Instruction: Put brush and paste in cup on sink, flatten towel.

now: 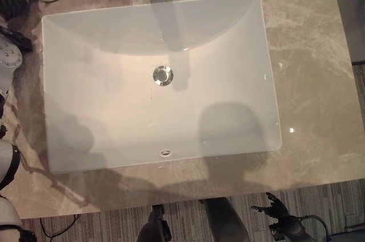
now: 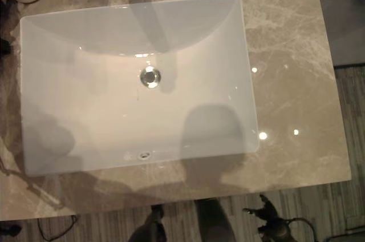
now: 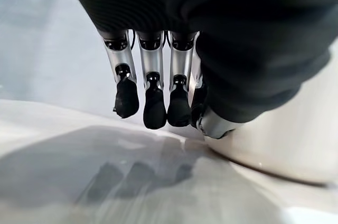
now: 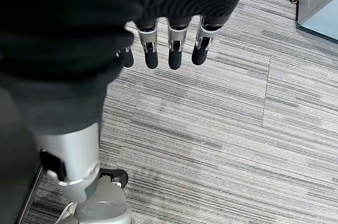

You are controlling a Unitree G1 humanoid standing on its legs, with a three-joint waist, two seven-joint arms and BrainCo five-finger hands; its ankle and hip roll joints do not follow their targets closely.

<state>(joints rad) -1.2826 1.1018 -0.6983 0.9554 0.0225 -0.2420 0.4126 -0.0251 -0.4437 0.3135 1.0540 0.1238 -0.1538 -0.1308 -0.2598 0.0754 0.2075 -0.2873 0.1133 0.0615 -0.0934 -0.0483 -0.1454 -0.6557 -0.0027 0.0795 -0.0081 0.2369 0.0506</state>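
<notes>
White sink (image 1: 102, 122) set in a marbled counter (image 1: 313, 82), drain (image 1: 162, 75) at its centre. Right robot hand (image 1: 278, 208) hangs below the counter's front edge over striped carpet (image 4: 222, 129), fingers straight, holding nothing. Left robot hand (image 3: 153, 102) fingers curled above a pale surface.

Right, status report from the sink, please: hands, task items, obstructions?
Right hand open, low over the striped carpet beside the counter. Left hand closed, holding nothing. White rectangular sink basin bare; brush, paste, cup and towel not sighted. Nothing blocking.
</notes>
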